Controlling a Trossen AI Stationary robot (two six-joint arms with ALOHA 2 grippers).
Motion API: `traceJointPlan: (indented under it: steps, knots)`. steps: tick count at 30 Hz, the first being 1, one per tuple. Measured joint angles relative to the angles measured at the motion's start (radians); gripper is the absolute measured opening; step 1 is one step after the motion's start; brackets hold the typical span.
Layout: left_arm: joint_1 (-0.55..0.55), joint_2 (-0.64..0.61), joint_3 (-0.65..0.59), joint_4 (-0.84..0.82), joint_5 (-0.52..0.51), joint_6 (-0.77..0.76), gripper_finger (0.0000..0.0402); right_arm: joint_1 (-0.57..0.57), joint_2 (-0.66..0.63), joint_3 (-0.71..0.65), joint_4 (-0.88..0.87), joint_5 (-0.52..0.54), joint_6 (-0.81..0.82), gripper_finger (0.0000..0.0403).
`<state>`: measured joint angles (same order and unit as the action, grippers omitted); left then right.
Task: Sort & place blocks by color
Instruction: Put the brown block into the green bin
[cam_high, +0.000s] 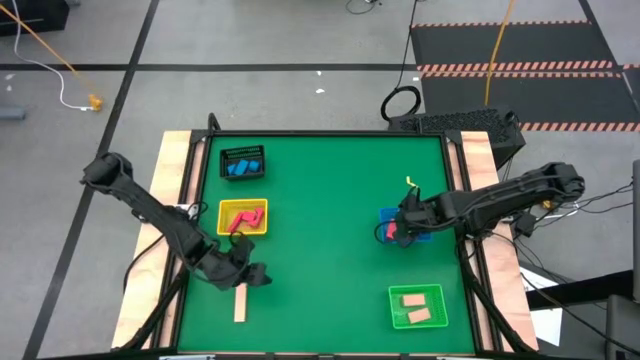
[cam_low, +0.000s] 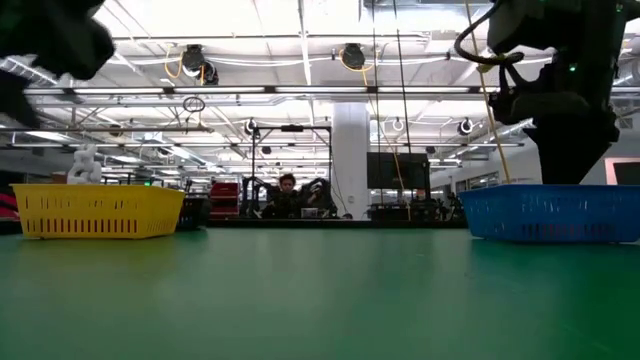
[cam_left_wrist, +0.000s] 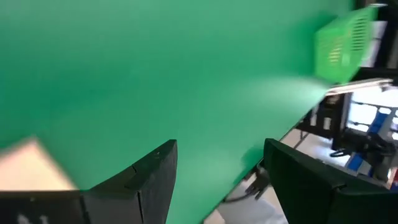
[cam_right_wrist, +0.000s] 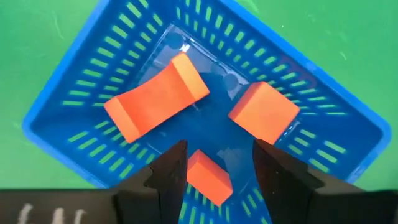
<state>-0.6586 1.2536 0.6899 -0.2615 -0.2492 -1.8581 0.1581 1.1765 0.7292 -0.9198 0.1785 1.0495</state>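
Observation:
My right gripper (cam_right_wrist: 214, 165) is open and hangs over the blue tray (cam_high: 415, 236), pointing down. Three red blocks lie on the tray floor: a bar (cam_right_wrist: 155, 96), a cube (cam_right_wrist: 264, 112) and a small block (cam_right_wrist: 208, 177) that lies below my fingertips. My left gripper (cam_high: 252, 272) is open and well above the table near its near left corner. A tan bar (cam_high: 240, 303) lies flat below it and shows at the edge of the left wrist view (cam_left_wrist: 31, 165).
The yellow tray (cam_high: 258, 208) holds red blocks (cam_high: 240, 220). A black wire basket (cam_high: 242, 150) holds blue blocks (cam_high: 240, 167). The green tray (cam_high: 416, 292) near the near right corner holds tan blocks (cam_high: 415, 308). Open green table lies in the middle. A person (cam_low: 288, 190) sits far behind the table.

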Motion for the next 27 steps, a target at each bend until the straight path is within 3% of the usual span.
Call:
traceJointPlan:
  steps: [8,14,27]
  knots:
    - [-0.071,0.036,0.000,-0.113,0.154,-0.308,0.0239,0.000,-0.123,0.000,0.052,-0.026,-0.014,0.0187]
    - [-0.103,0.036,0.000,-0.220,0.171,-0.469,0.0239,-0.004,-0.257,0.000,0.145,-0.022,0.000,0.0187]
    - [-0.103,0.197,0.027,-0.269,0.181,-0.453,0.0239,-0.103,-0.409,0.000,0.314,-0.019,-0.076,0.0187]
